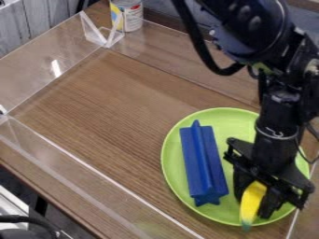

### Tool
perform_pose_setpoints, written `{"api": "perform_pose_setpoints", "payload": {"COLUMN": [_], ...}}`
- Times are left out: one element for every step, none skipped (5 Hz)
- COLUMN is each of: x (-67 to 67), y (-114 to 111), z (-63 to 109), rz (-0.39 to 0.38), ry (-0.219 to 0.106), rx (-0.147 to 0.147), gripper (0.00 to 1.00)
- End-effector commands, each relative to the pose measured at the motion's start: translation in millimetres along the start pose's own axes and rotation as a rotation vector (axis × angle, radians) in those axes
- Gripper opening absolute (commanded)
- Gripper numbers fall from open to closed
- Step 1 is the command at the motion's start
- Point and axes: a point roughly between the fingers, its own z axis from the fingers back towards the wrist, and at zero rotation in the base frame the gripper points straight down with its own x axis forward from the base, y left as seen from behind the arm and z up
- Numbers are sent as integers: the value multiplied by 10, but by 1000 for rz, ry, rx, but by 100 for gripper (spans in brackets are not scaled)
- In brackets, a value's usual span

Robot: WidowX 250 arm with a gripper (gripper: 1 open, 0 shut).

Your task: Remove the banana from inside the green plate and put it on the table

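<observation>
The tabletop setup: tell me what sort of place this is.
Probably a robot lab test bench, not a kitchen: a wood-grain table fenced by clear acrylic walls, a black robot arm, and toy props, a banana and blue block on a green plate.

The arm (268,56) is mostly black (dark navy upper housing, looping black cables) ending in a black gripper (264,185).

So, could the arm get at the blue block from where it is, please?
Probably yes: the blue block lies uncovered on the plate beside the end effector, though that is shut on the banana.
</observation>
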Motion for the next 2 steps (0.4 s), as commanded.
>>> {"api": "perform_pose_setpoints", "payload": {"x": [40, 14], "y": [-24, 17], "z": [379, 738], "rz": [-14, -4], "ry": [-82, -126], "rx": [-10, -1], "gripper": [0, 0]}}
